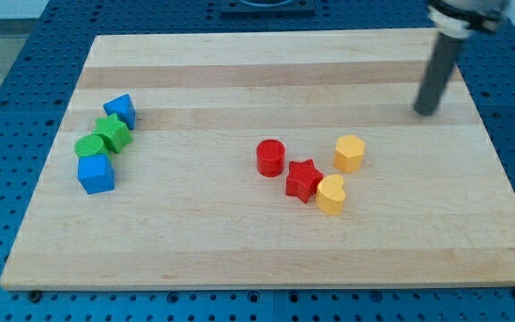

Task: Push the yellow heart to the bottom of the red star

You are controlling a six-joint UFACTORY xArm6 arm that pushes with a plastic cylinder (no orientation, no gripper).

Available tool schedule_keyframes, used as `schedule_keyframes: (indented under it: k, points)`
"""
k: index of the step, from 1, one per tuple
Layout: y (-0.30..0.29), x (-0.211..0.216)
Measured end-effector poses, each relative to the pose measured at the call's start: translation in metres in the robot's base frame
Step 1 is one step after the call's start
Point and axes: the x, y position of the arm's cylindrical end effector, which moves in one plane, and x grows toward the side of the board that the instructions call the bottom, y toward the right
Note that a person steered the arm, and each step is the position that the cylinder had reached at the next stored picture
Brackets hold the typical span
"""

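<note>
my tip (427,113) bare rod, nothing to open or close, touching no block, well up-right of cluster. yellow heart (331,194) touching red star (303,180) on star's right. risk: push from right shoves star too, maybe into red cylinder (270,157); yellow hexagon (350,153) sits on approach path.

Pale wooden worktop (240,259) over a blue perforated base (25,80), carrying two clusters of blocks well apart. Toward the view's left — blue block (120,109) uppermost, green star (112,132) just below it, green cylinder (88,146) beside that, blue cube (96,173) lowest, all packed close. Near the centre — red cylinder (270,157), red star (303,180) just beside it, yellow heart (331,194) touching the star's right, yellow hexagonal block (350,153) just above the heart.
</note>
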Motion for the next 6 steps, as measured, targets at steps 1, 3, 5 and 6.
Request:
schedule_keyframes:
  k: [1,3,5,6]
  points:
    - [0.004,0.067]
    - [-0.001,0.108]
    - [-0.025,0.115]
    - [-0.057,0.119]
